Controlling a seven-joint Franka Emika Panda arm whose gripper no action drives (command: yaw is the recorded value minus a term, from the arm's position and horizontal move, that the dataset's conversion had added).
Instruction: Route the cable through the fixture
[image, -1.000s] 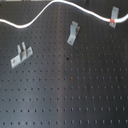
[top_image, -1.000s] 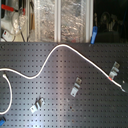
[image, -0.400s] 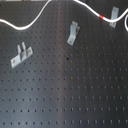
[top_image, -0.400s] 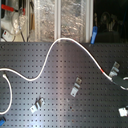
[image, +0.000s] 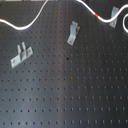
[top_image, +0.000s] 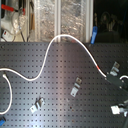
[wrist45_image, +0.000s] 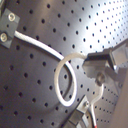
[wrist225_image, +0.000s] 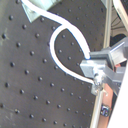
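The white cable (image: 30, 24) runs from the first exterior view's left, out over the top edge, and back down with its red band (image: 96, 16) near the right fixture (image: 115, 12). Past the band it curls into a small loop (image: 122, 22). In the second exterior view the cable (top_image: 57, 41) arches over the board to the red band (top_image: 98, 66), and my gripper (top_image: 122, 96) sits at the second exterior view's right edge. In both wrist views the gripper (wrist45_image: 93, 91) is shut on the cable's end, with the loop (wrist45_image: 64, 80) (wrist225_image: 57, 50) beside it.
Two more metal fixtures stand on the black perforated board (image: 65, 95): one in the middle (image: 73, 34) and one at the first exterior view's left (image: 20, 54). They also show in the second exterior view (top_image: 76, 86) (top_image: 38, 103). A bolted bracket (wrist45_image: 7, 27) shows in the first wrist view.
The cable's red band by the right fixture has shifted a little toward the second exterior view's left, and the cable past it has curled into a loop. The cable's middle arch has moved back, past the board's edge.
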